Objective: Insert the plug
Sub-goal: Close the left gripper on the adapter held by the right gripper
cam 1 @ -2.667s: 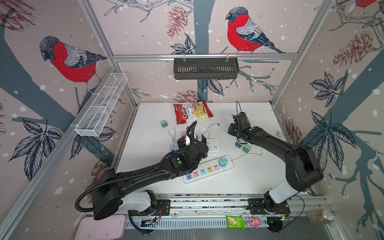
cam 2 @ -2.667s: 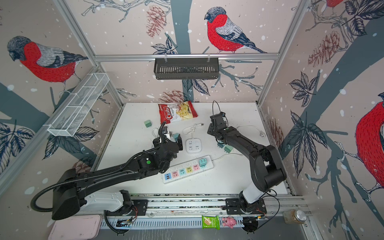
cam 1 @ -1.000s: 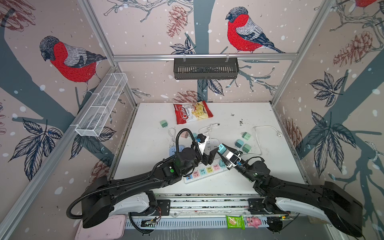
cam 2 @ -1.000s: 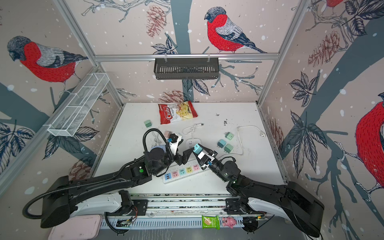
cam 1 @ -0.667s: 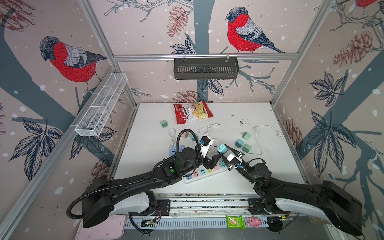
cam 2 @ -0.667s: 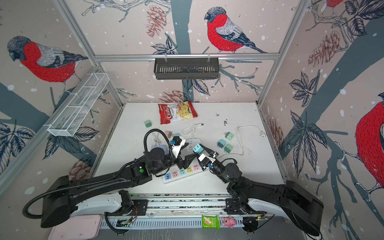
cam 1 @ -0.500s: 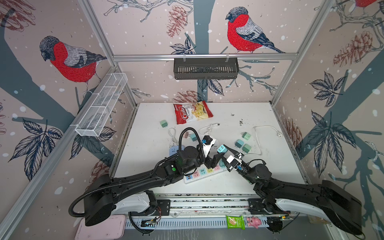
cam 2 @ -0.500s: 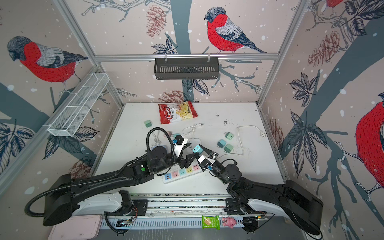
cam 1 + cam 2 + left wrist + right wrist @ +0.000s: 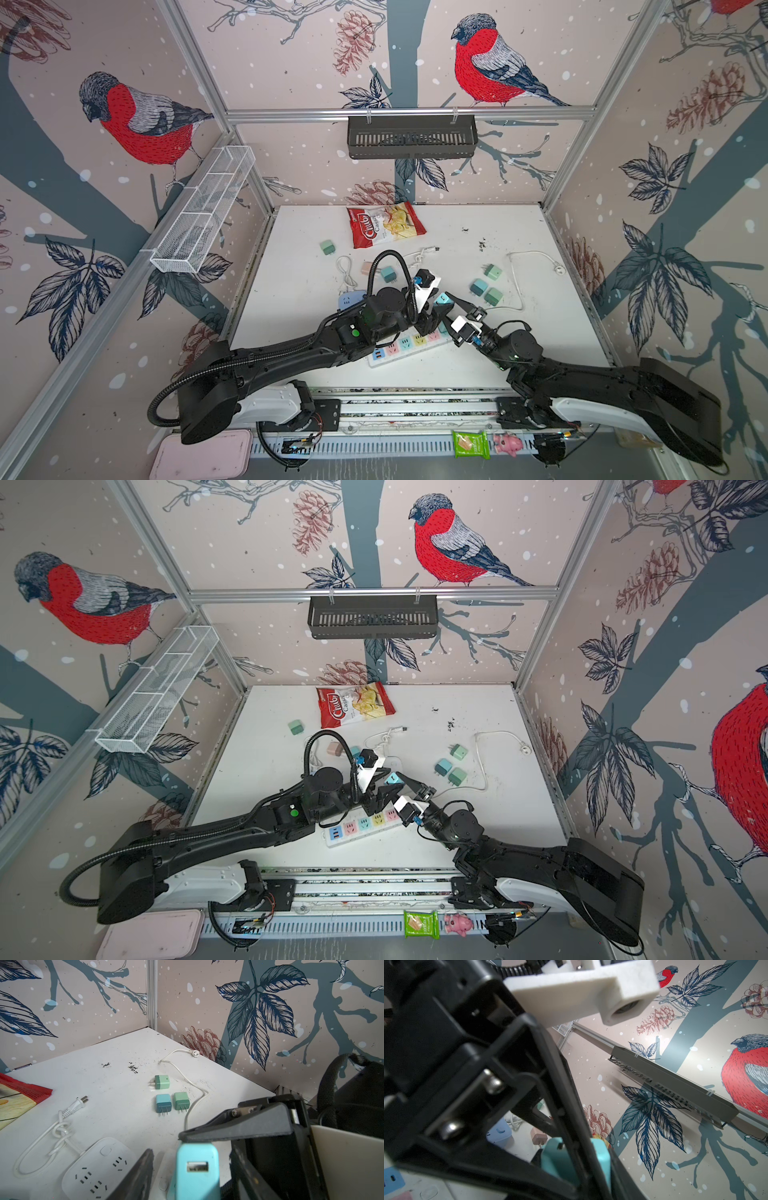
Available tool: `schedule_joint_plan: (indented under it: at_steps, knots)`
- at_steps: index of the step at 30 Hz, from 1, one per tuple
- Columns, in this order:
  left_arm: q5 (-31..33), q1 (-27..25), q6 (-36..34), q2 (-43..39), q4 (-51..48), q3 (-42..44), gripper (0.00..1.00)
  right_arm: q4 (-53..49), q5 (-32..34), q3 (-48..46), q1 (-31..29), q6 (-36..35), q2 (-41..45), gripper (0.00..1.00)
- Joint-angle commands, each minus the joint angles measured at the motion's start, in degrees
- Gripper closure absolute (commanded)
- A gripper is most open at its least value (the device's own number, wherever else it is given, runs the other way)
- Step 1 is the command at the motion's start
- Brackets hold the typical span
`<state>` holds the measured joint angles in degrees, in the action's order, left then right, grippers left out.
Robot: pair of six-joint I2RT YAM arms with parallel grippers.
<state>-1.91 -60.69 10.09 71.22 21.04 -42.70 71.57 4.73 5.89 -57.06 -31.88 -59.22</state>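
White table (image 9: 540, 332); right tool (image 9: 451, 301) grips plug (image 9: 439, 298), prongs hidden.

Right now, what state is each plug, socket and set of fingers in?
cyan plug: held in right fingers, prongs hidden
right fingers: shut on cyan plug
left fingers: open beside cyan plug
power strip: visible sockets empty
white socket hub: sockets empty, cord unplugged
spare plugs: lying loose

Left gripper (image 9: 190, 1160) narrower (around plug (image 9: 196, 1176))

A red chip bag (image 9: 386, 226) lies at the back of the table (image 9: 307, 224), below a black rack (image 9: 411, 137).
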Motion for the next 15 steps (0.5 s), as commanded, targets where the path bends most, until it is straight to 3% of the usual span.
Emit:
schedule_joint_plan:
  at_steps: [1, 15]
  knots:
    - [-2.31, -0.21, -1.29, 1.15, -1.89, -1.28, 0.44, 3.39, 1.46, -0.07, -0.08, -0.68, 0.41, 1.00]
    - [-6.70, -0.66, -3.06, 5.45, -5.11, -4.84, 0.52, 4.65, 2.34, -2.22, 2.99, -2.27, 2.52, 1.00]
